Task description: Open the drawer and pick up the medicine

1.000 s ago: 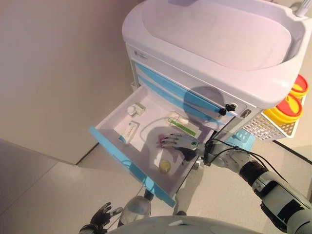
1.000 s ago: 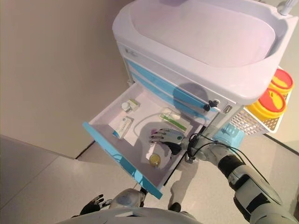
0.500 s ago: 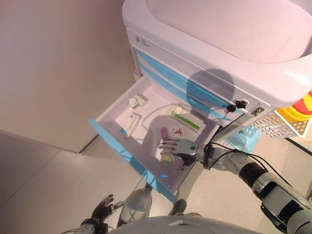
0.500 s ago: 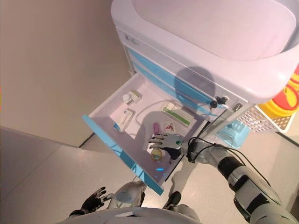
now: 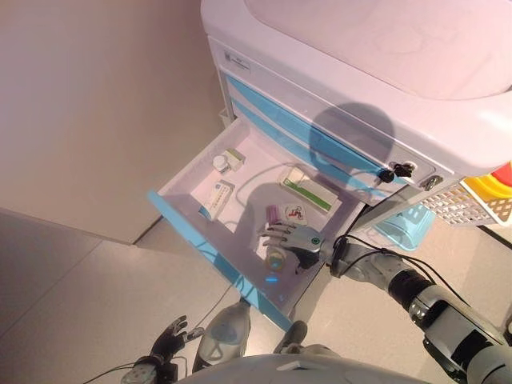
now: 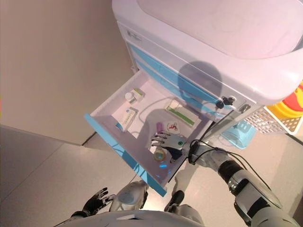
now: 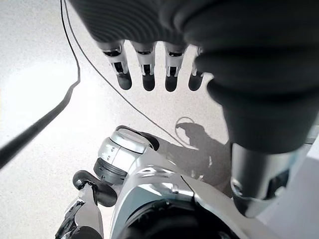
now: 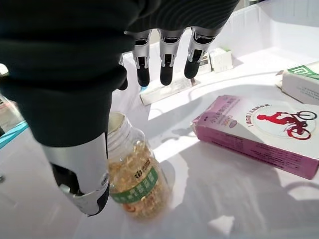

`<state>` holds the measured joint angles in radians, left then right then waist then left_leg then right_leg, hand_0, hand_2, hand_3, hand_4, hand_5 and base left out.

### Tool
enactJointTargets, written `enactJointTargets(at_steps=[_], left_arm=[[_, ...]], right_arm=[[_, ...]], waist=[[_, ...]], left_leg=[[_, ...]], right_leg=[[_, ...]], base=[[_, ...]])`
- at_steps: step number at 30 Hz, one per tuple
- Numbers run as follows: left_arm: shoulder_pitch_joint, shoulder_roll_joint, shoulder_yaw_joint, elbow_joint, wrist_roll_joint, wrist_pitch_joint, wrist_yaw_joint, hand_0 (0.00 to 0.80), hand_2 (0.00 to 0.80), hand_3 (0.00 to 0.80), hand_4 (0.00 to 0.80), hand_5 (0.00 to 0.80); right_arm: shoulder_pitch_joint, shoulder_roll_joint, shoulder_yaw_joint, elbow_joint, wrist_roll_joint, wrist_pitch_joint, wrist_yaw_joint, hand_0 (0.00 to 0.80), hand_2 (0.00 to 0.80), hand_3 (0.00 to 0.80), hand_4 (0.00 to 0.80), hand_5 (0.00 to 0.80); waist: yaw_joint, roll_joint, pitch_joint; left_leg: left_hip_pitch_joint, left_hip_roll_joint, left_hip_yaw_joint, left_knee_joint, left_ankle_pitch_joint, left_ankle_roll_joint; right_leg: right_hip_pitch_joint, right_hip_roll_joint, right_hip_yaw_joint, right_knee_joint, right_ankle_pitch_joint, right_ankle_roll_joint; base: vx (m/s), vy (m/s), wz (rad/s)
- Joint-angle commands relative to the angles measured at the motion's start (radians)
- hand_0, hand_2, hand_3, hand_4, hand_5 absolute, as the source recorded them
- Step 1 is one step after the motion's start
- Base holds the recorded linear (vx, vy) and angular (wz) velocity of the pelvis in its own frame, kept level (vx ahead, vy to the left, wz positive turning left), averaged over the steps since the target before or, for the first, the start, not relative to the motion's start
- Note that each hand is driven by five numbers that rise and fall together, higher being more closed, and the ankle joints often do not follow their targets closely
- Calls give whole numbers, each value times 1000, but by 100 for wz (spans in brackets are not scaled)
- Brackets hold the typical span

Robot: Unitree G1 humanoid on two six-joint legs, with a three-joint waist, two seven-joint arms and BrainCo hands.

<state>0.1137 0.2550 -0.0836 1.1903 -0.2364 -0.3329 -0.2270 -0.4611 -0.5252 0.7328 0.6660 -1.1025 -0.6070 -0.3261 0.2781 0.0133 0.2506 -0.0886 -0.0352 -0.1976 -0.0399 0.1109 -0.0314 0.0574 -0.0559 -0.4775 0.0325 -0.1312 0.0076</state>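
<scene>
Medicine for this job looks to be the small clear bottle of amber capsules with a green label band (image 8: 134,181), standing upright on the white floor of the open blue-fronted drawer (image 5: 210,254) of the white medical cart (image 5: 360,72). My right hand (image 5: 294,240) hangs over that bottle, fingers (image 8: 165,67) straight and spread above it, thumb (image 8: 82,174) down beside the glass; nothing is clamped. The band's print is too small for me to read.

Just beside the bottle, toward the cart body, lies one flat purple-and-white carton (image 8: 259,132) showing a red cyclist picture; its small lettering I cannot make out. Further in toward the cart body sits one long white box with a green stripe (image 5: 308,189). Across the drawer from the bottle, one white-and-blue flat box (image 5: 215,199) lies lengthwise, and past it, in the back corner of the drawer, one little white pot (image 5: 219,163) touches one small green-and-white carton (image 5: 234,158).

My left hand (image 5: 170,340) is low, well away from the drawer, fingers (image 7: 146,69) straight and apart over the pale floor, holding nothing.
</scene>
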Motion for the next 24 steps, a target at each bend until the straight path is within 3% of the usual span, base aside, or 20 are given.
enactJointTargets(at_steps=[1, 24], left_arm=[[-13, 16, -46, 3, -2, -44, -7, 0, 0, 0, 0, 0], [-16, 25, -53, -2, -6, -49, -8, 0, 0, 0, 0, 0]], right_arm=[[15, 10, 25, -43, 9, -2, -60, 0, 0, 0, 0, 0], [1, 33, 53, -54, 38, -10, -20, 0, 0, 0, 0, 0]], waist=[[24, -12, 4], [41, -18, 17]], left_leg=[[-12, -65, -1, 15, -88, 47], [-20, -75, -20, 22, -88, 52]], right_leg=[[-66, -61, 78, 41, 52, 45], [-71, -66, 71, 54, 52, 50]], base=[[0, 0, 0], [0, 0, 0]])
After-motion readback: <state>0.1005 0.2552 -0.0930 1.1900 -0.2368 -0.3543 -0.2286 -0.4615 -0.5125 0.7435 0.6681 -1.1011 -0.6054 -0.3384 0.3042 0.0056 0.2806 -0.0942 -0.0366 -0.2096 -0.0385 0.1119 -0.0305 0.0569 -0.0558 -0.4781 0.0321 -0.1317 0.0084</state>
